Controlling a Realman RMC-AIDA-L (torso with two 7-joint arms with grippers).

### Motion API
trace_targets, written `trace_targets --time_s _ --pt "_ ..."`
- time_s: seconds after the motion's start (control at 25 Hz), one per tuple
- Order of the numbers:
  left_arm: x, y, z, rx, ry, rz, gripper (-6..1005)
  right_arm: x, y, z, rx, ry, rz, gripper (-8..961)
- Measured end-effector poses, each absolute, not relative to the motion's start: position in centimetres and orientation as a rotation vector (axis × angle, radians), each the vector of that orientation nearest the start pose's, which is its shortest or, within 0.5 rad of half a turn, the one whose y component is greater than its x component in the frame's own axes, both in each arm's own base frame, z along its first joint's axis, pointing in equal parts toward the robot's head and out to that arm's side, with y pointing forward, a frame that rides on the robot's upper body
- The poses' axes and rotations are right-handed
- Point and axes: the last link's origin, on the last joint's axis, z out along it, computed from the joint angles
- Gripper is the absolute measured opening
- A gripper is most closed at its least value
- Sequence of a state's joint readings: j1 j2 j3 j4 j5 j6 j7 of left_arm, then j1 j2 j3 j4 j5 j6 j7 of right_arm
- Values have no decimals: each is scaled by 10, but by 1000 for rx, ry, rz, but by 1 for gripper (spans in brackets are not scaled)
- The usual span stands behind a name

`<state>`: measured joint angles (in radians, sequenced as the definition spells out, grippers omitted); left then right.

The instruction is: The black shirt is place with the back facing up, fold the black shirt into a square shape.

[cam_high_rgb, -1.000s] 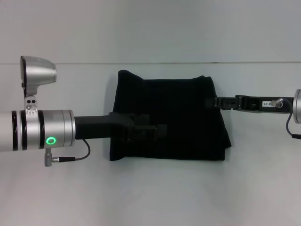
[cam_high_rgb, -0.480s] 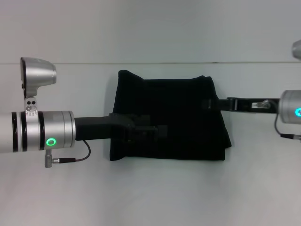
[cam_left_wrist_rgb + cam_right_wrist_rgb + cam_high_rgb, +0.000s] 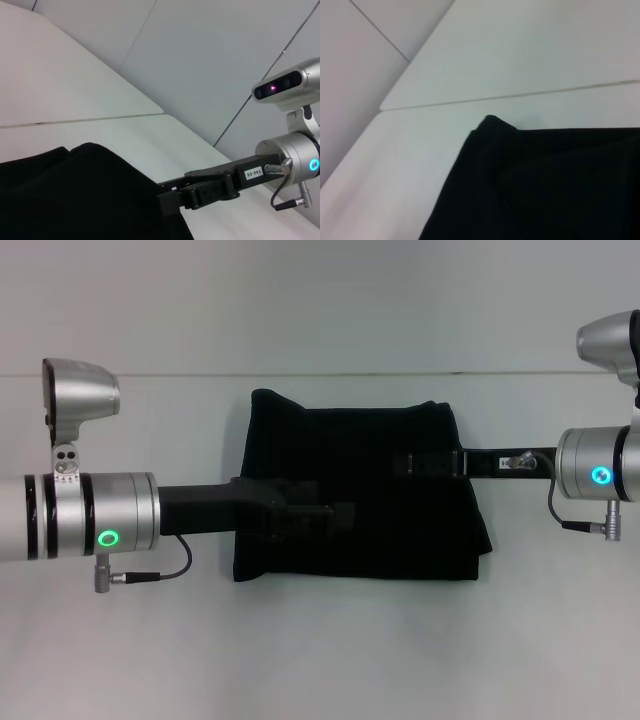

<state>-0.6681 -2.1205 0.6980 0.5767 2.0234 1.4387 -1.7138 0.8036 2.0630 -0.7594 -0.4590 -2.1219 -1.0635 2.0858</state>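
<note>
The black shirt (image 3: 380, 530) lies folded into a rough rectangle in the middle of the white table (image 3: 320, 650). It also shows in the left wrist view (image 3: 75, 195) and the right wrist view (image 3: 545, 185). My left gripper (image 3: 335, 520) reaches in from the left and sits low over the shirt's left half, black against black. My right gripper (image 3: 410, 462) reaches in from the right over the shirt's upper right part. It also shows in the left wrist view (image 3: 167, 202), at the shirt's edge.
The table's back edge (image 3: 180, 375) runs just behind the shirt, with another white tabletop beyond it. Bare table surface lies in front of the shirt and on both sides under the arms.
My right arm has moved left, bringing its gripper from the shirt's right edge farther in over the fabric. The left arm and the shirt have not visibly moved.
</note>
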Motion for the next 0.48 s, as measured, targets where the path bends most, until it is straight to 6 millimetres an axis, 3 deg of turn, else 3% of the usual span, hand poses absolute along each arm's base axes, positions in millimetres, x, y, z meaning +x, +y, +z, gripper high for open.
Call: trace_targets --time_s 0.2,0.48 --pt "-223 359 -35 -2688 -1056 -757 843 235 416 -33 -2337 1425 503 857" --pt "-223 358 -35 -2693 -1065 -763 844 251 414 -3 -2269 1425 580 852"
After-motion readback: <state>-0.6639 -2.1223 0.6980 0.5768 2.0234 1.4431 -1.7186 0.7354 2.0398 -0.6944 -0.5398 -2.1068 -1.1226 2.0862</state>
